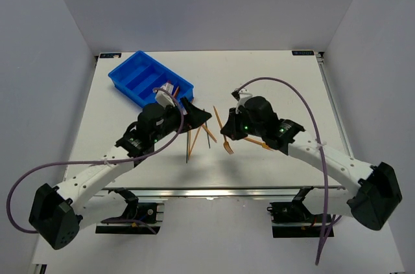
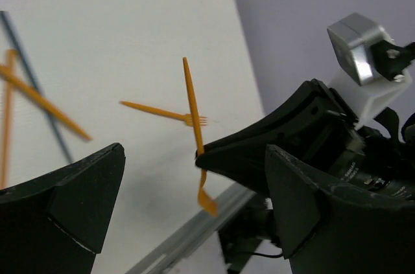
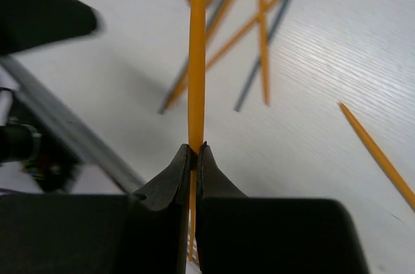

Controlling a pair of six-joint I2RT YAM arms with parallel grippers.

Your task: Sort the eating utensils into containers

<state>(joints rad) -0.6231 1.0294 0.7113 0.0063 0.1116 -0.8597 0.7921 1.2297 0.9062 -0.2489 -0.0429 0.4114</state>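
**A:** Right side first; what do I log?

**B:** From my station, the right gripper [image 3: 196, 149] has its fingers pressed together on an orange fork [image 3: 196, 60]; the pinch is partway along the handle; the tines end runs back toward the wrist and the long handle points away. It is clear of the table [image 1: 272, 79].

**A:** Where over the table?

**B:** About the middle, a little toward the near edge; in the top view it is just beside the tip of my other arm's fingers.

**A:** And the left?

**B:** The left gripper [image 1: 194, 113] has its fingers spread wide; it sits between the blue tray [image 1: 139, 76] and the held fork.

**A:** Tray position?

**B:** Near the far left corner, at an angle to the edges; four long compartments. My left wrist hides its near right end, so I cannot tell what is in that part.

**A:** Anything else?

**B:** The loose utensils [image 1: 193, 139] lie crossed on the table, on the near-edge side of the left gripper; they are orange spoons and sticks plus dark grey sticks. A second orange fork [image 2: 162, 112] lies flat under my right arm, apart from the pile.
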